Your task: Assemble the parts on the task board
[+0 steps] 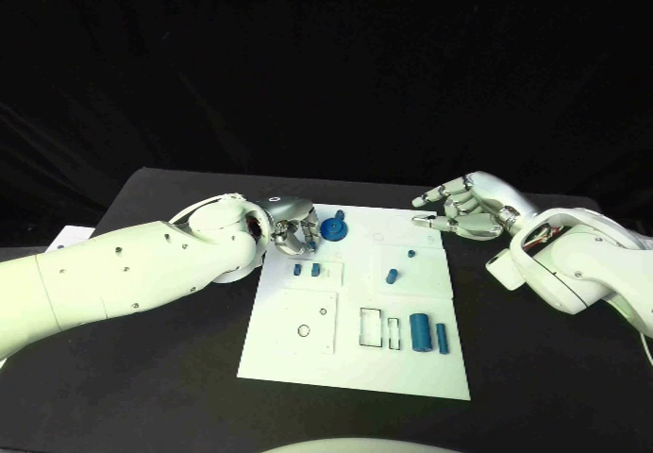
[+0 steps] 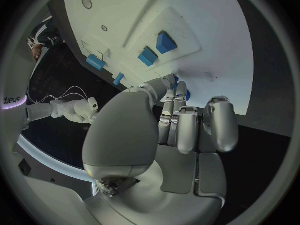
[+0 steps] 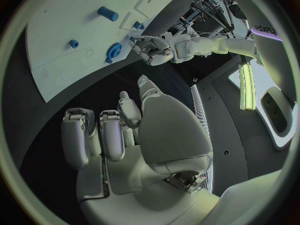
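The white task board (image 1: 409,373) lies mid-table. A round blue part (image 1: 333,227) with a short stem lies at its far left corner. My left hand (image 1: 290,233) hovers just beside it with fingers (image 2: 181,120) curled in and a small blue piece gripped between thumb and fingertips; the right wrist view shows a small gap between this hand (image 3: 153,49) and the round part (image 3: 114,51). Two small blue blocks (image 1: 307,269) stand nearer, with a short blue peg (image 1: 392,276) mid-board. Two blue cylinders (image 1: 430,334) lie near the front right. My right hand (image 1: 462,209) hangs empty over the far right corner, fingers loosely apart.
Black outlined slots (image 1: 370,326) and small holes (image 1: 302,330) mark the board's front half. A pale sheet (image 1: 68,236) lies at the table's left edge. Bare black table (image 1: 163,377) surrounds the board on both sides and in front.
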